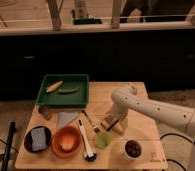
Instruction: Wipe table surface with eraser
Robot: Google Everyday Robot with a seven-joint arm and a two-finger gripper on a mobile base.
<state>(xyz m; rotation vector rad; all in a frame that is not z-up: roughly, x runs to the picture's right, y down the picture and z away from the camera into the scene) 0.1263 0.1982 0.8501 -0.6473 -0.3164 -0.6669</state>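
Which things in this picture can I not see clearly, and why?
- Eraser: camera view, mostly covered by the tool, which is low over the table's middle; contact between them is unclear.
- White cup: camera view, its dark contents are too small to name.
- Orange bowl: camera view, the pale item inside is blurred.
- Arm: camera view, cut off by the right edge.
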